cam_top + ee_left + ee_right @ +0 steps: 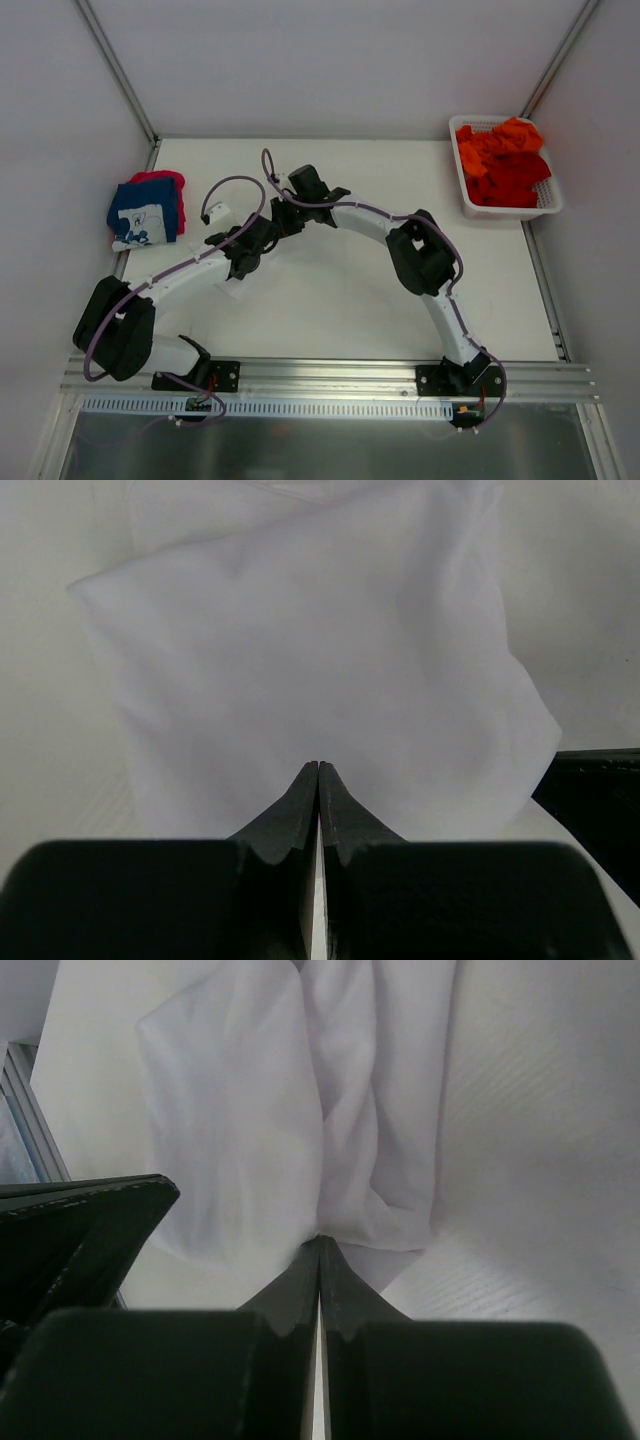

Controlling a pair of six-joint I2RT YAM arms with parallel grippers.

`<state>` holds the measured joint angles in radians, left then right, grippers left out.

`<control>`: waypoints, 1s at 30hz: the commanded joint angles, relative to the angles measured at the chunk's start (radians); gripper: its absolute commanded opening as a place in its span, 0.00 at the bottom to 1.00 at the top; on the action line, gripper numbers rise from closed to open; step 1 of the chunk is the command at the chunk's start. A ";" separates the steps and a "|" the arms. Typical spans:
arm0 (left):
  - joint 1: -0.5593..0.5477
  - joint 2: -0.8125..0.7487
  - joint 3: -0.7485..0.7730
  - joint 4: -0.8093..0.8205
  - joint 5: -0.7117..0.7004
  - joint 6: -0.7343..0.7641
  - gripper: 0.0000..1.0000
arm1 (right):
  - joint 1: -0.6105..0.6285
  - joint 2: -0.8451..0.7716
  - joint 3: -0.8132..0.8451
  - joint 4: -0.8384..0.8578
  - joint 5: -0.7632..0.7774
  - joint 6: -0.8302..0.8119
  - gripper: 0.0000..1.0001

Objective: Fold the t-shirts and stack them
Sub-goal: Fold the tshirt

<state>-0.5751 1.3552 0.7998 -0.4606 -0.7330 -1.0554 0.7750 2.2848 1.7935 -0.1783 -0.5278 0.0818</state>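
Pinching the white t-shirt [320,650] mid-way across the surface [340,310], your left pincer [319,767] and right pincer [320,1240] are both clamped on its cloth. Farther left, a navy t-shirt [145,212] lies folded atop a pink-red one [165,178]. Far right, orange and red t-shirts [505,165] fill the basket [553,202].

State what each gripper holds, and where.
Both hold the white t-shirt: the left gripper pinches its near edge, the right gripper a bunched fold at its edge.
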 commanded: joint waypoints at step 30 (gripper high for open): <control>0.103 -0.001 -0.119 0.074 0.116 -0.063 0.00 | 0.044 0.094 0.236 -0.032 -0.149 -0.007 0.00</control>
<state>-0.4881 1.3712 0.6914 -0.3794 -0.6338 -1.1007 0.8116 2.2864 1.9682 -0.1810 -0.6174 0.0257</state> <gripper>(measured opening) 0.003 0.007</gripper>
